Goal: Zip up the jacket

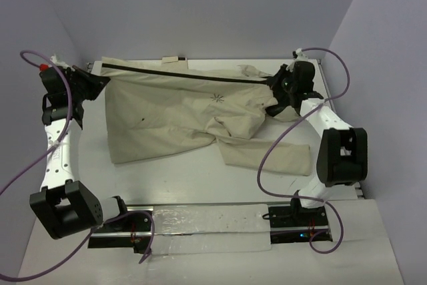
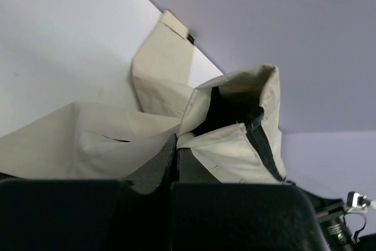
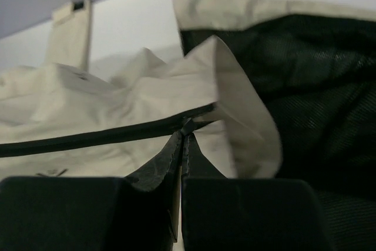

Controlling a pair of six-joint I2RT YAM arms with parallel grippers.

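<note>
Lying rumpled on your table (image 1: 200,181), the cream jacket (image 1: 173,115) has its dark zipper (image 1: 180,72) stretched straight; your left gripper (image 1: 95,81) and right gripper (image 1: 272,90) each pinch one end.

Jacket (image 1: 173,115) was cream, lining (image 3: 305,86) black mesh, zipper (image 1: 180,75) dark, star logo (image 1: 217,97) dark at frame centre; table (image 1: 167,185) white, walls (image 1: 200,5) lavender.
</note>
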